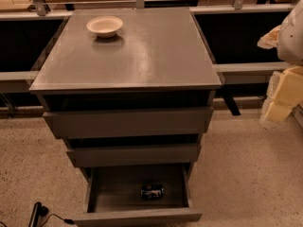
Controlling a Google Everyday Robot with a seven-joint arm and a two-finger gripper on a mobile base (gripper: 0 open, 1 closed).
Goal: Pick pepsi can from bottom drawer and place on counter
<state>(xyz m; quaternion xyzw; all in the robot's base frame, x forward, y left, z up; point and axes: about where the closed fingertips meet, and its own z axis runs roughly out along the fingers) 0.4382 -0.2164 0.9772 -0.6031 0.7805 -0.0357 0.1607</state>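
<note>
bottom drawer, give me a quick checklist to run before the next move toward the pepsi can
1. bottom drawer open: ok, pulled out with its inside exposed.
2. pepsi can located: ok, on the drawer floor near the front, apparently lying on its side.
3. Room around the can: ok, nothing else shows in the drawer.
4. Access from above: ok, the can sits forward of the middle drawer front.
5. Place spot on the counter: ok, only a cream bowl sits there, near the back edge, left of centre.
6. gripper ready: ok, it is open, in view at the right edge.
</note>
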